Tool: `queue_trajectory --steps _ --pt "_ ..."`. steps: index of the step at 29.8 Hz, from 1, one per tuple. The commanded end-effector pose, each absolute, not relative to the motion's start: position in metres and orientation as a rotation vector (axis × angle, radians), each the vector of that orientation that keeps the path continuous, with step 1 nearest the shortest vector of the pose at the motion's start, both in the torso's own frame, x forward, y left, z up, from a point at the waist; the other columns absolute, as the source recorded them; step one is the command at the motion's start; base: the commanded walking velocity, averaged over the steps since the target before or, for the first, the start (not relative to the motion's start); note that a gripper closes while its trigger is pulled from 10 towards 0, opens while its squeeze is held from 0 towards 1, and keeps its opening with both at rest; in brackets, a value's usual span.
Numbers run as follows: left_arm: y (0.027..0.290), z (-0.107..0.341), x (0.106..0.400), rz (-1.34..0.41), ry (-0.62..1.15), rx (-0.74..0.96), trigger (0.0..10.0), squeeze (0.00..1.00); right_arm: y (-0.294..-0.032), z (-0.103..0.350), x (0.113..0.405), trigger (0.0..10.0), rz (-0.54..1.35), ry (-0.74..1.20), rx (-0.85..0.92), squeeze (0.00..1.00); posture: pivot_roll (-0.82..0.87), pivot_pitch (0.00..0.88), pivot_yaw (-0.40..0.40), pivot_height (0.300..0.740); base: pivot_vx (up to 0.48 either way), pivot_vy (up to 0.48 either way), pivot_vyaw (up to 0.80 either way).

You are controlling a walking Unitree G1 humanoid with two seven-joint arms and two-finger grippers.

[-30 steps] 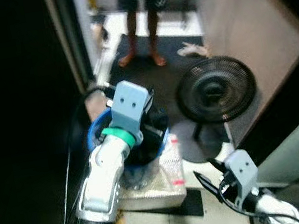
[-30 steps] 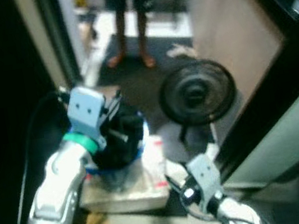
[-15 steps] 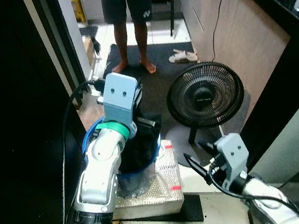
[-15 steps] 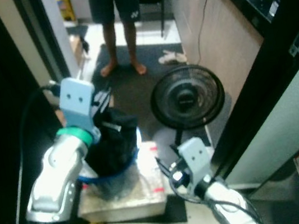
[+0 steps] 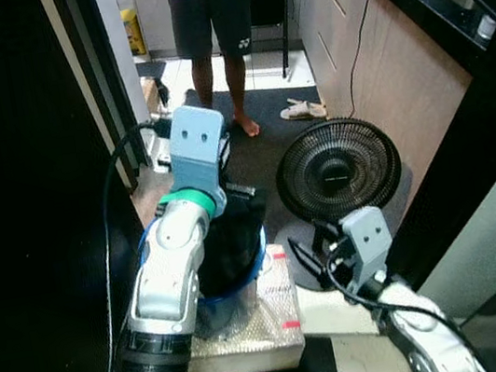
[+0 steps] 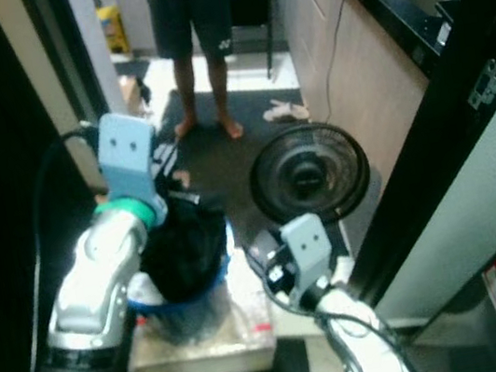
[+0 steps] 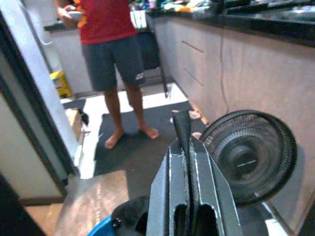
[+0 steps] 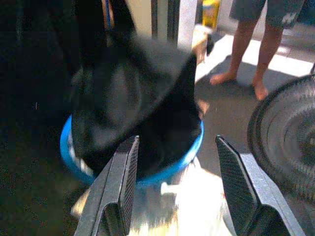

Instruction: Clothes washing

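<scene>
There, one blue basket (image 5: 243, 276), one fan (image 5: 337, 170).

Left arm (image 5: 174, 283) is up over a blue bucket (image 5: 245, 285) stuffed with dark clothes (image 5: 228, 241), sitting on a foil-wrapped box (image 5: 255, 322). Black fan (image 5: 337, 169) just beside, person (image 5: 214, 21) standing behind.

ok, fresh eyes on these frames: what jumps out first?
The blue basket heaped with dark clothes, sitting on a bubble-wrapped box just ahead of the robot, with the left tool raised above it, fingers pressed together. To the basket's right a black floor fan stands on the floor, and the right tool points open at the basket. Behind, a barefoot person stands on a dark mat.
</scene>
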State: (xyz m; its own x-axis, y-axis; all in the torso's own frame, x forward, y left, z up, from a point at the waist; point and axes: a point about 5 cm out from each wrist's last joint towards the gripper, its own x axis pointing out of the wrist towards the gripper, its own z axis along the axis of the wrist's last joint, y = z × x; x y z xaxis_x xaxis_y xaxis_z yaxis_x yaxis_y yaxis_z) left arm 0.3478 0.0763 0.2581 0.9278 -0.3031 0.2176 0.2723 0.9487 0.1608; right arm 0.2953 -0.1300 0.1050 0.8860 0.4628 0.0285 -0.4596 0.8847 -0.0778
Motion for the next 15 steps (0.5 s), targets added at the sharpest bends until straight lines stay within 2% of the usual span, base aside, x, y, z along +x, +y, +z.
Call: queue_trajectory --steps 1,3,6,9,12,15 --pt "0.074 0.259 0.350 -0.293 -0.243 0.135 10.0 0.00 -0.133 0.094 0.292 10.0 0.474 -0.003 -0.100 0.00 -0.02 0.000 0.012 0.740 0.000 0.000 0.00" --pt "0.074 0.258 0.354 -0.283 -0.238 0.143 10.0 0.00 -0.142 0.095 0.302 10.0 0.426 -0.001 -0.167 0.00 -0.02 0.000 0.008 0.740 0.000 0.000 0.00" --pt "0.074 0.258 0.354 -0.283 -0.238 0.143 10.0 0.00 -0.142 0.095 0.302 10.0 0.426 -0.001 -0.167 0.00 -0.02 0.000 0.008 0.740 0.000 0.000 0.00" --pt "0.074 0.254 0.360 -0.266 -0.222 0.154 10.0 0.00 -0.146 0.119 0.331 10.0 0.358 -0.069 -0.183 0.00 -0.03 0.000 0.007 0.740 0.000 0.000 0.00" --pt "0.075 0.253 0.366 -0.253 -0.214 0.169 10.0 0.00 -0.134 0.158 0.365 10.0 0.328 -0.162 -0.132 0.00 -0.01 0.000 -0.004 0.740 0.000 0.000 0.00" --pt "0.075 0.253 0.367 -0.251 -0.214 0.175 10.0 0.00 -0.129 0.165 0.370 10.0 0.329 -0.177 -0.114 0.00 -0.01 0.000 -0.004 0.740 0.000 0.000 0.00"
